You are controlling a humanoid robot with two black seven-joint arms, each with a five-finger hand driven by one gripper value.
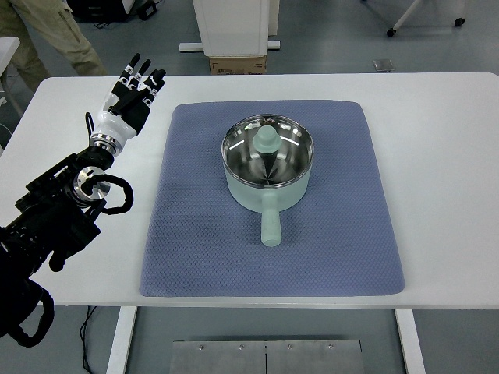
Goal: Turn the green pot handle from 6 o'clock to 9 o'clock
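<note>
Lying nearest, the blue mat (195,234) is covering the middle of the white bench (437,195). On it the green pot (267,165) is sitting, its handle (270,222) pointing toward the camera, at 6 o'clock. Well apart, the left robot hand (134,95) is hovering over the bench's left side, fingers extended, holding nothing.

The pot (268,167) sits on the mat (187,234) mid-table (444,156), its handle (270,222) pointing near; the left hand (131,97) hovers far left of the mat.
</note>
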